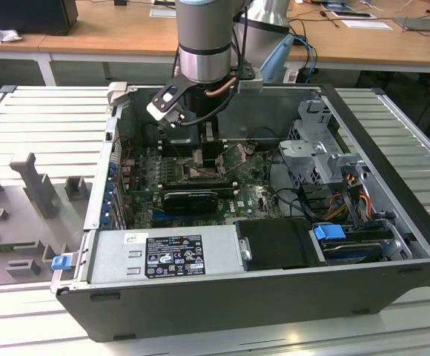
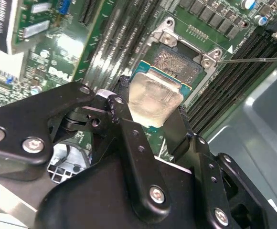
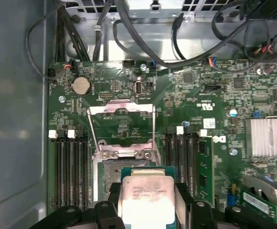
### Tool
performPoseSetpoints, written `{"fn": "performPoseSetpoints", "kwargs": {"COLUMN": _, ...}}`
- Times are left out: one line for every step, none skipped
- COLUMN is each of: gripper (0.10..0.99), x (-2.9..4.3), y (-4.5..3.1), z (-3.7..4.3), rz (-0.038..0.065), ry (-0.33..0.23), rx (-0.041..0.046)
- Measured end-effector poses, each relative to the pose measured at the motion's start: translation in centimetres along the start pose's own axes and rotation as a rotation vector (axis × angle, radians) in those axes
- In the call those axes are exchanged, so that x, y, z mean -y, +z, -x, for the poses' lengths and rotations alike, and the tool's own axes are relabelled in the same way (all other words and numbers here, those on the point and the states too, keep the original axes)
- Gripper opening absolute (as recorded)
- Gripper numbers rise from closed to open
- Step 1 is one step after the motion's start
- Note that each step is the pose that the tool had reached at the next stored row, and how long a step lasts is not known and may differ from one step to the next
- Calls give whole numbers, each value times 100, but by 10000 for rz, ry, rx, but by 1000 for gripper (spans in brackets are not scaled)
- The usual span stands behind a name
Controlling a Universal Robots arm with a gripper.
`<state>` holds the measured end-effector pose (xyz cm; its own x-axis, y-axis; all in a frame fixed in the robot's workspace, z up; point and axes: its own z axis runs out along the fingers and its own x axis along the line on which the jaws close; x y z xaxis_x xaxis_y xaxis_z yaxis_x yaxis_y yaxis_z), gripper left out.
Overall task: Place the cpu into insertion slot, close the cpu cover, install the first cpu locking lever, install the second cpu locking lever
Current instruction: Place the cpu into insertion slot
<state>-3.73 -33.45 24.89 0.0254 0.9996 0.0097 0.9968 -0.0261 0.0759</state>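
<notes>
Exterior view, its left to its right: grey fixture blocks (image 1: 31,185) on the ribbed table (image 1: 44,119). Next the open computer case (image 1: 222,311), its green motherboard (image 1: 144,174) facing up. My gripper (image 1: 206,152) hangs over the middle of the board. Drive cage (image 1: 320,148) at that view's right. My fingers (image 3: 113,192) are pinched on the cpu (image 3: 145,199), one on each opposite edge, silver face toward the wrist cameras. In the second wrist view the same chip (image 2: 153,98) sits between the two black fingertips (image 2: 176,131). The relation that matters: the insertion slot (image 3: 111,168) lies directly ahead of my fingertips, and the chip's leading edge overlaps the socket's near rim in both wrist views. It is not seated; I cannot tell whether it touches the socket or floats just above. The chip is square, so no long axis; its edges run close to parallel with the socket rim (image 2: 179,62), so I judge the alignment roughly right. The cpu cover (image 3: 122,108) stands swung open on the far side of the socket from my hand, window frame clear of the opening. A thin metal rod (image 2: 258,59), likely a locking lever, stands off from one socket corner, unlatched. Step in hand, as I judge it: placing the chip; cover and levers not yet done.
</notes>
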Motion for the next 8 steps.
{"fn": "performPoseSetpoints", "kwargs": {"gripper": 529, "x": 3, "y": 28, "z": -26, "rz": 0, "ry": 0, "rx": -1}}
{"fn": "performPoseSetpoints", "kwargs": {"gripper": 529, "x": 4, "y": 45, "z": -41, "rz": 1, "ry": -4, "rx": -2}}
{"fn": "performPoseSetpoints", "kwargs": {"gripper": 529, "x": 8, "y": 76, "z": -63, "rz": 1, "ry": -31, "rx": -4}}
{"fn": "performPoseSetpoints", "kwargs": {"gripper": 529, "x": 11, "y": 101, "z": -72, "rz": 0, "ry": -87, "rx": -8}}
{"fn": "performPoseSetpoints", "kwargs": {"gripper": 529, "x": 14, "y": 119, "z": -75, "rz": -1, "ry": -156, "rx": -13}}
{"fn": "performPoseSetpoints", "kwargs": {"gripper": 529, "x": 22, "y": 152, "z": -76, "rz": -2, "ry": -342, "rx": -27}}
{"fn": "performPoseSetpoints", "kwargs": {"gripper": 529, "x": 26, "y": 170, "z": -78, "rz": -3, "ry": -435, "rx": -34}}
{"fn": "performPoseSetpoints", "kwargs": {"gripper": 529, "x": 33, "y": 190, "z": -83, "rz": -4, "ry": -475, "rx": -37}}
